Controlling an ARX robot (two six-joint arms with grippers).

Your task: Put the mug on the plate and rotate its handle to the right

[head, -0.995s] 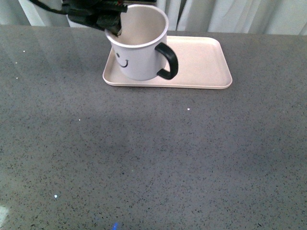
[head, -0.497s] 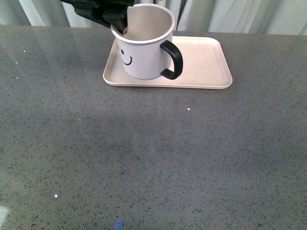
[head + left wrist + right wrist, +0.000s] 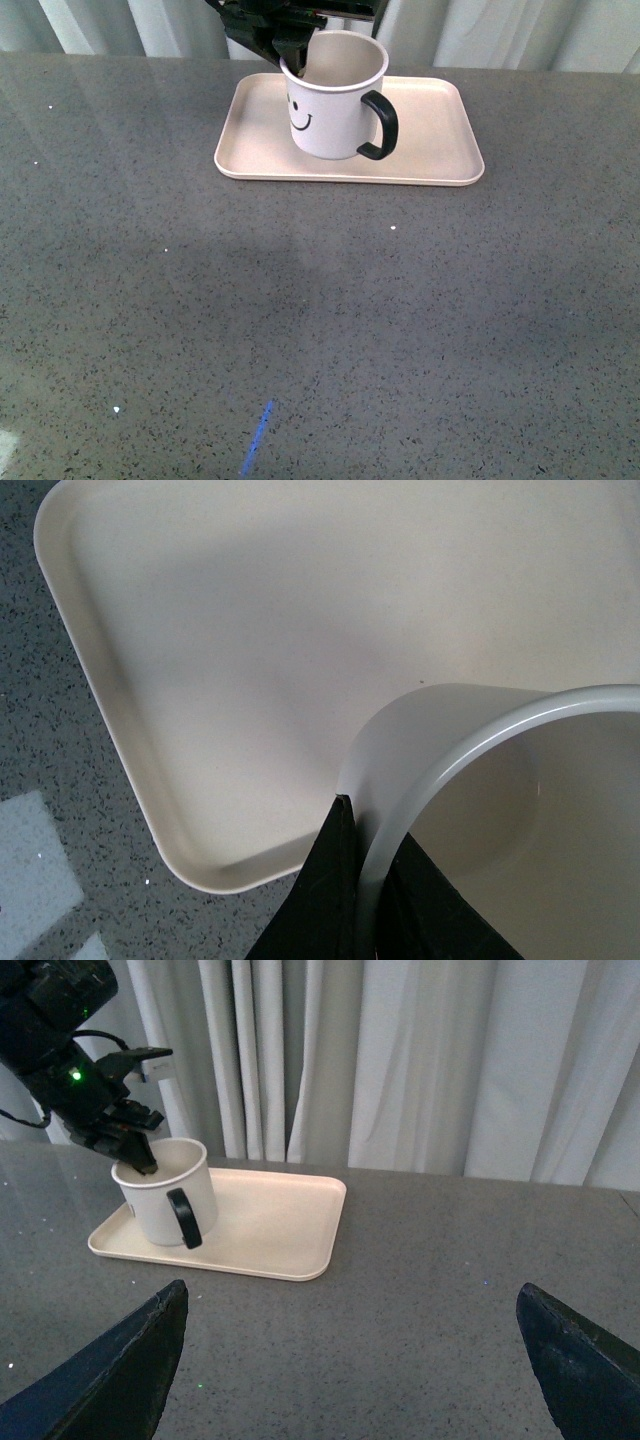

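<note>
White mug (image 3: 330, 120), black smiley, black handle (image 3: 380, 125); pink-beige plate (image 3: 440, 150)

Dark grey speckled stone table (image 3: 320, 330) filling the foreground, pale pleated curtains (image 3: 420, 1060) hanging behind its far edge, short slanted blue streak (image 3: 257, 452) on the table near its front edge, pale patch (image 3: 5, 450) at the near left corner, tiny white fleck (image 3: 393, 228) toward the middle.

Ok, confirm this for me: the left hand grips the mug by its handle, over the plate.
Wrong. The left hand grips the mug by its rim, not the handle, which stands free; the left wrist and front views show it. The mug is over the plate.
</note>
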